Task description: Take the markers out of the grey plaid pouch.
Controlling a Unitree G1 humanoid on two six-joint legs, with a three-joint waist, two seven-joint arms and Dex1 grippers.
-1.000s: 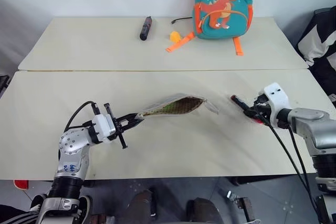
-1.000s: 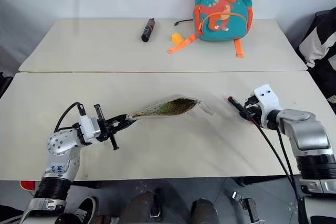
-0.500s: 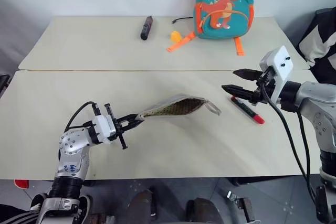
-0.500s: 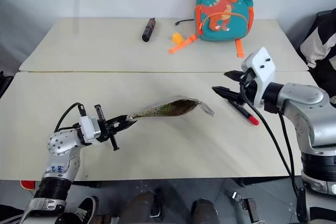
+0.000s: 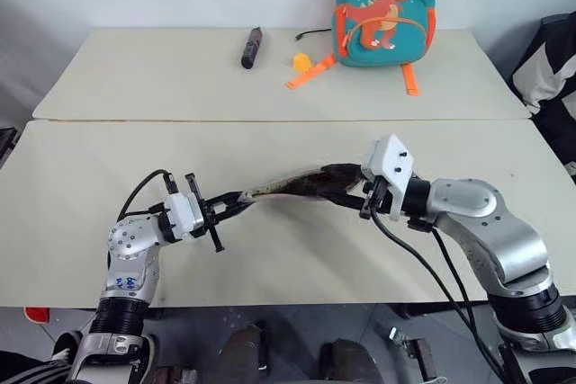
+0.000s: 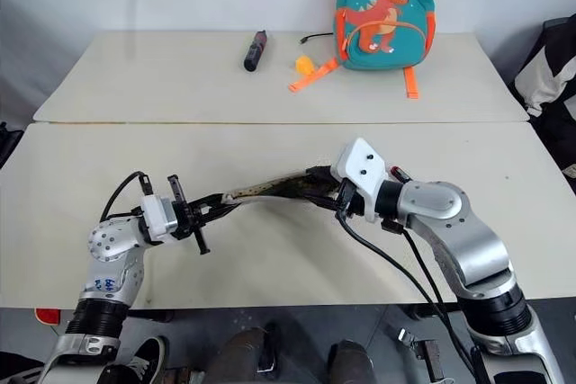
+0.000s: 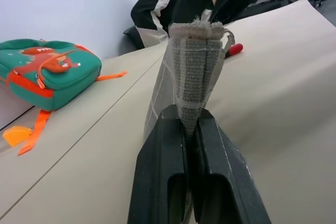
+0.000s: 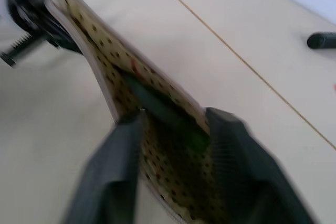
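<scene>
The near beige tabletop [image 5: 297,267] lay bare but for a red-capped marker at the right, giving free passage on all sides of the soft grey plaid pouch [image 5: 292,185] held up above its middle. At the far table's back stood the teal dinosaur backpack [image 5: 382,11], a small orange block [image 5: 300,62] and a dark stick [image 5: 249,48], well apart from the pouch.

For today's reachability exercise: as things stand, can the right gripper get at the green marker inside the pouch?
Probably yes. The left gripper is shut on the grey plaid pouch, holding it off the table, and the right gripper sits open at its mouth, with the green marker lying between its fingers.
</scene>
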